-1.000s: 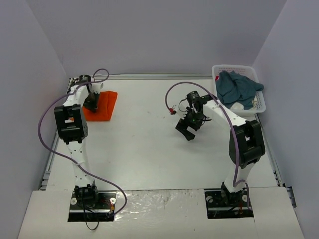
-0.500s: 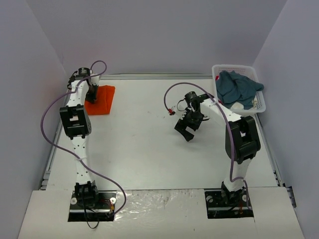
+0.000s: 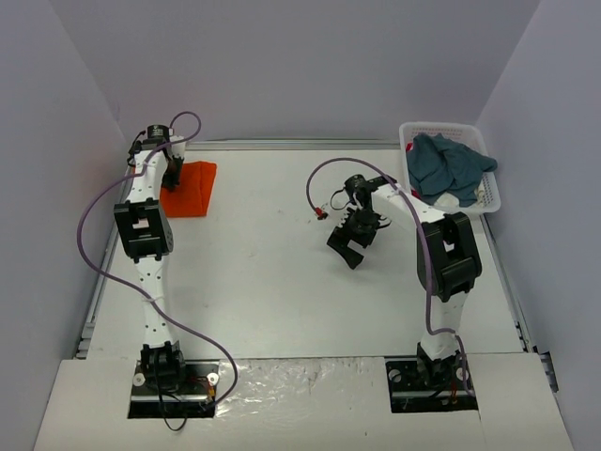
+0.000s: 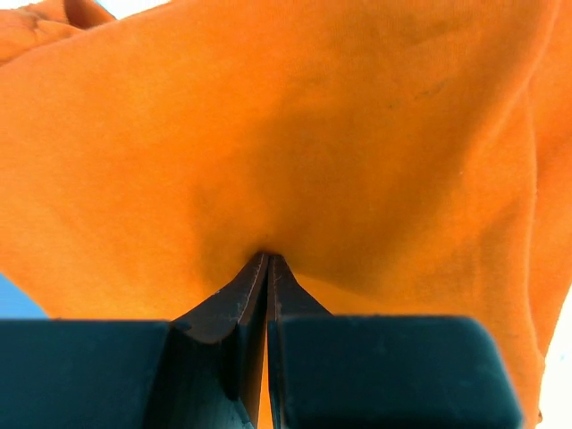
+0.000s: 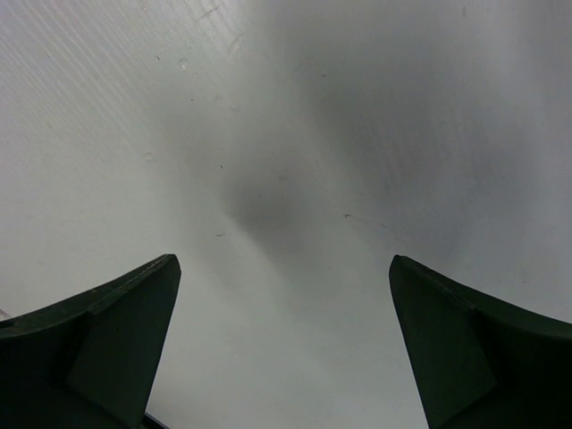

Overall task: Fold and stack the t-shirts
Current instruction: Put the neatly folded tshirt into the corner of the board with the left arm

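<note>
Left hand (image 3: 172, 175), at the far left corner of the worktop (image 3: 272, 282), has its two fingers pressed together on a fold of the orange t-shirt (image 3: 192, 188). In the left wrist view the dark fingers meet at a point, so the left hand (image 4: 268, 261) pinches the cloth, and the orange t-shirt (image 4: 313, 134) bulges up and away from that point and fills nearly the whole view. From above, the rest of the shirt lies as a compact, roughly rectangular patch on the worktop just to the right of the hand, touching it. Right hand (image 3: 349, 246) hangs over the middle of the worktop, right of centre, with its fingers spread wide and nothing between them. The right wrist view shows the right hand (image 5: 281, 261) above bare white worktop (image 5: 286, 134). The teal-blue t-shirt (image 3: 451, 164) lies crumpled in the white lattice basket (image 3: 437, 126) at the far right corner, spilling over its rim, well apart from both hands and far from the orange shirt.
</note>
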Controlling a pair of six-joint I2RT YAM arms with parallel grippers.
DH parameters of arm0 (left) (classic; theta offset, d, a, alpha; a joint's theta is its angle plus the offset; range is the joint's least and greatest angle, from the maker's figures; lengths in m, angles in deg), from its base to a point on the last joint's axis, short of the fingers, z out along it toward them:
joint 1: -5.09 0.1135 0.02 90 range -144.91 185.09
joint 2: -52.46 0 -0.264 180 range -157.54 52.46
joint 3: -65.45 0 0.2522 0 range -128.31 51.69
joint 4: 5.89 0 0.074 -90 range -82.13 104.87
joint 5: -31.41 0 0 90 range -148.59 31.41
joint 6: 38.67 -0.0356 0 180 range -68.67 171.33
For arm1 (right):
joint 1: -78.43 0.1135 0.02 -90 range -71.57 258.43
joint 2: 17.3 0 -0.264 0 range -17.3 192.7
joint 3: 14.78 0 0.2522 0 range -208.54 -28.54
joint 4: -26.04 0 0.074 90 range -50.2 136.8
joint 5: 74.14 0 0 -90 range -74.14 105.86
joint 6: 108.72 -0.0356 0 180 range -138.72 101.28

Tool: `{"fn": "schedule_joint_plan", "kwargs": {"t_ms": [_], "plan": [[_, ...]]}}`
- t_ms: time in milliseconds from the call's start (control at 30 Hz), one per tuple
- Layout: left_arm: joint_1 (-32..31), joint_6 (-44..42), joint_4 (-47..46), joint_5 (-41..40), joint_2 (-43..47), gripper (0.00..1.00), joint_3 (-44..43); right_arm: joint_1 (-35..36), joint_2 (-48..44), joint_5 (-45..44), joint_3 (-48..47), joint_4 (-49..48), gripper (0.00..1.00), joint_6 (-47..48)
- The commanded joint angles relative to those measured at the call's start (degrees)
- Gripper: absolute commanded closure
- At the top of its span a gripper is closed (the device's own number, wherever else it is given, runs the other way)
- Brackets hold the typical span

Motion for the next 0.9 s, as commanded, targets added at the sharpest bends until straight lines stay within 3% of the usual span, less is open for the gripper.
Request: {"fn": "schedule_joint_plan", "kwargs": {"t_ms": [0, 200, 300, 433, 567, 700, 833, 867], "plan": [[0.2, -1.4, -0.5, -2.1, 0.0, 0.98, -3.0, 0.3, 1.1, 1.1, -2.5, 3.9, 0.0, -0.2], [0.1, -0.7, -0.6, -1.3, -0.6, 0.94, -5.3, 0.3, 1.7, 0.7, -2.8, 4.4, 0.0, -0.3], [0.1, 0.6, -0.8, 0.7, 2.8, 0.87, -4.2, 0.3, 1.5, 0.8, -3.0, 4.7, 0.0, -0.3], [0.0, 0.7, 1.2, 2.8, 11.4, 0.86, -1.5, 0.9, 1.0, 2.5, -2.6, 5.3, 0.0, 0.0], [-0.2, 1.3, 0.9, 5.2, 22.8, 0.82, 7.7, 1.3, -0.5, 3.4, -1.4, 5.0, 0.0, 0.5], [-1.1, 1.6, -1.7, 6.0, 41.3, 0.76, 25.9, 2.1, -4.5, 4.2, -1.5, 3.4, 0.0, -0.6], [-2.8, 0.7, -7.8, 6.7, 57.6, 0.62, 42.1, 2.3, -7.9, 1.6, -2.6, -0.3, 0.0, -4.6], [-3.1, 0.6, -8.6, 6.8, 60.7, 0.5, 44.7, 2.4, -8.6, 0.2, -3.4, -0.6, 0.0, -5.9]]}}
